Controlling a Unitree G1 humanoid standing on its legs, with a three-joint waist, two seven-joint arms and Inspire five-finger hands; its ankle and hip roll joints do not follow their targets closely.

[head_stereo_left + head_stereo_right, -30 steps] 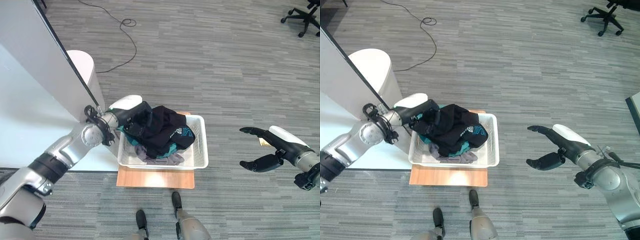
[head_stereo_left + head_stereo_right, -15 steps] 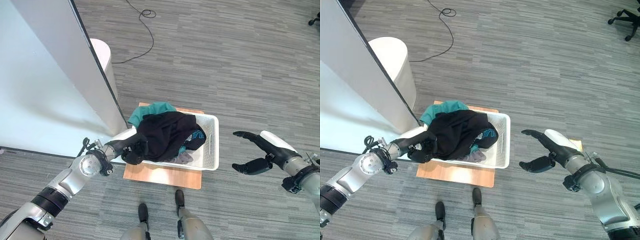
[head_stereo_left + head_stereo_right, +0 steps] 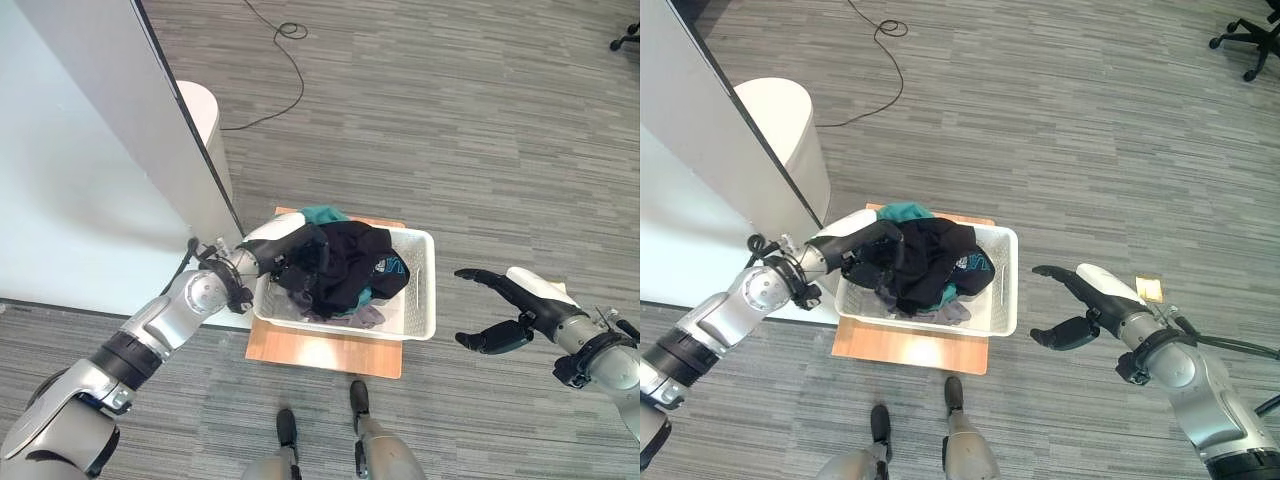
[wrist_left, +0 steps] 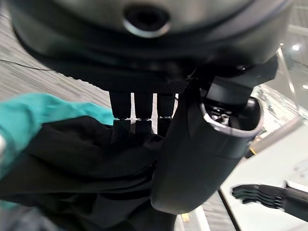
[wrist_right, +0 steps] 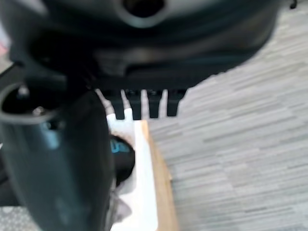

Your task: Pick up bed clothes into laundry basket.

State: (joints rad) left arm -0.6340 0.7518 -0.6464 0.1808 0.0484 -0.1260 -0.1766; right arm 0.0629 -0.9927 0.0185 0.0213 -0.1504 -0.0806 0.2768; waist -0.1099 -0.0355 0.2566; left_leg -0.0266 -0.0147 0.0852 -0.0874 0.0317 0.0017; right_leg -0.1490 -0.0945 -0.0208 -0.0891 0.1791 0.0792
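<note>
A white laundry basket (image 3: 424,296) stands on a wooden board (image 3: 322,351) on the floor. In it lie a black garment (image 3: 352,262), a teal one (image 3: 323,214) and a grey one (image 3: 366,316). My left hand (image 3: 292,262) reaches over the basket's left rim, its fingers (image 4: 136,126) curled into the black garment (image 4: 72,159). My right hand (image 3: 1081,311) hovers over the floor to the right of the basket, open, with thumb and fingers spread and nothing in it.
A tall white panel fills the left side. A white cylindrical bin (image 3: 204,116) stands behind the panel. An office chair (image 3: 1248,32) is at the far right, and a small yellow item (image 3: 1148,289) lies on the floor.
My left hand has moved from the basket's front left corner further over the basket, still holding the black garment. The right hand has drifted slightly lower.
</note>
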